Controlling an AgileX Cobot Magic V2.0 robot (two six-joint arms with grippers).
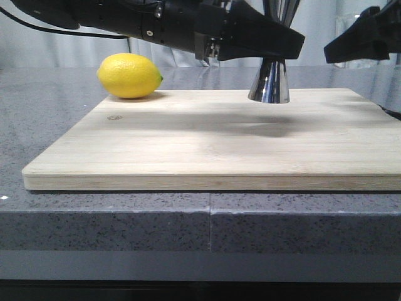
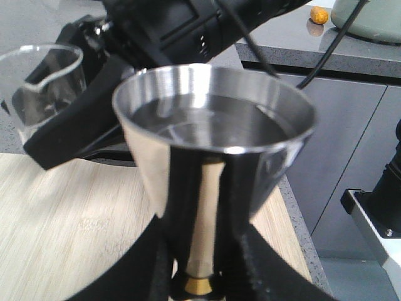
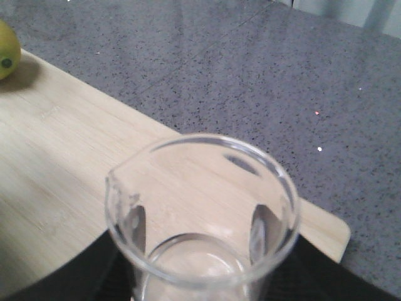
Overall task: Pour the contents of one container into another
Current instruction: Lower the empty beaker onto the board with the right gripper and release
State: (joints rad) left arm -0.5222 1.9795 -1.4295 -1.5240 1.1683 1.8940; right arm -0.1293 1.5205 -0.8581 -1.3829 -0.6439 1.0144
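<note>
The steel jigger is held upright above the wooden board, toward its back right. My left gripper reaches in from the left and is shut on the jigger's narrow waist by the gold band. In the left wrist view the jigger's upper cup holds clear liquid. My right gripper is shut on the clear glass beaker, held upright above the board's right corner. I see no liquid in the beaker. The beaker sits close beside the jigger's rim, apart from it.
A yellow lemon lies at the board's back left corner. The board rests on a grey speckled counter, whose front edge is close. Black cables run off the counter's right side.
</note>
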